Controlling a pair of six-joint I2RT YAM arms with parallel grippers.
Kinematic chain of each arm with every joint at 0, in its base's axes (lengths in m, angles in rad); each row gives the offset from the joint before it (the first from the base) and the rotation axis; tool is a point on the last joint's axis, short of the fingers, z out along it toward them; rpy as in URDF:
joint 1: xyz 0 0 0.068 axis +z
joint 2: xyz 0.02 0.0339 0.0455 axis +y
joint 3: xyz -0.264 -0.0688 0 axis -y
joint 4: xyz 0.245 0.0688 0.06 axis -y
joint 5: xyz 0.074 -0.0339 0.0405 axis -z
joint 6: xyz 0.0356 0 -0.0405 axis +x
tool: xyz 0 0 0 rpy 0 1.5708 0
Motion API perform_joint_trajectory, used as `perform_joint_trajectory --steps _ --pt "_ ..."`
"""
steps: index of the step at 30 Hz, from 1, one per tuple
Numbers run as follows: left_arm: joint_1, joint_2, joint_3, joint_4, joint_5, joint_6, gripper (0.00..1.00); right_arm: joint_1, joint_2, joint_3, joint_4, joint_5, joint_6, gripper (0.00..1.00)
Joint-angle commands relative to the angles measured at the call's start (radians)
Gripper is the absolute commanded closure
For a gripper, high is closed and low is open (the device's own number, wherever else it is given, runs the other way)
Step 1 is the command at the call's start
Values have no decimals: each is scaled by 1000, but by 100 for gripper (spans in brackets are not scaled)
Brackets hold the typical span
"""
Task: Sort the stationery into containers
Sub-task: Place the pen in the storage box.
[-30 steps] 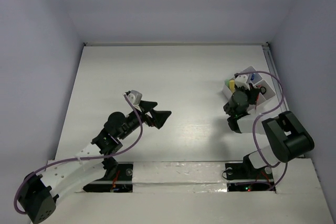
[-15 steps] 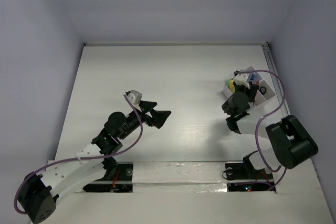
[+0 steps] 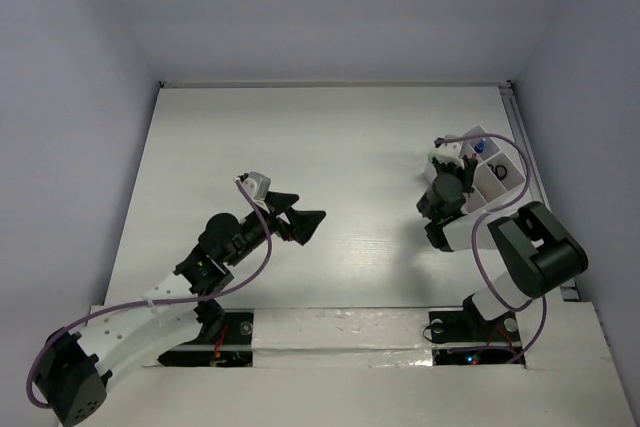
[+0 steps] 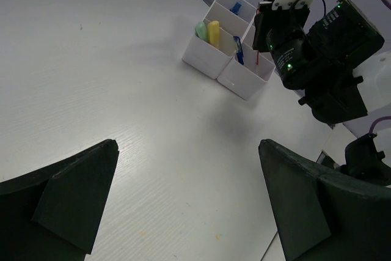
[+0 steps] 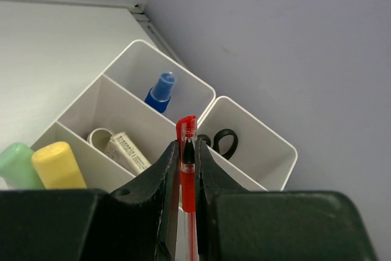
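Observation:
My right gripper (image 5: 187, 148) is shut on a red pen (image 5: 186, 136), whose capped tip pokes up between the fingers. It hangs just above the white organiser tray (image 5: 269, 136). Inside the compartments lie black scissors (image 5: 225, 142), a blue-capped pen (image 5: 160, 90), a white eraser (image 5: 125, 151), a pale yellow marker (image 5: 56, 163) and a mint green marker (image 5: 17, 163). From overhead the right gripper (image 3: 443, 169) covers the left edge of the tray (image 3: 495, 162). My left gripper (image 3: 311, 205) stands open and empty over the bare table, far left of the tray (image 4: 208, 59).
The tray sits near the table's right edge, close to the right wall (image 3: 570, 97). The right arm's cable (image 3: 490, 237) loops beside the tray. Both arm bases (image 3: 330, 332) sit along the near edge.
The right wrist has shifted a little to the left with the red pen still held, and its elbow has swung. It now hides the yellow and green items from above. The left arm is still.

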Motion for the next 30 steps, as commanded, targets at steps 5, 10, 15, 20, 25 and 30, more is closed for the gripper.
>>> perform_joint_trajectory --steps 5,10,15,20,25,30 --pt "-3 -9 -4 38 -7 18 1 -2 32 -8 412 16 102 100" --pt "-3 -4 -4 40 -12 16 1 -2 -26 -66 347 40 181 72" --pt "-3 3 0 38 -22 13 1 -2 -238 -51 -76 -7 406 22" --pt "-3 11 12 12 -62 3 1 -2 -442 79 -553 -116 675 0" --pt "-3 -13 47 -38 -82 -57 1 -2 -630 277 -1050 -329 885 0" --pt "-3 -84 131 -140 -68 -123 1 -2 -762 407 -1347 -699 995 0"
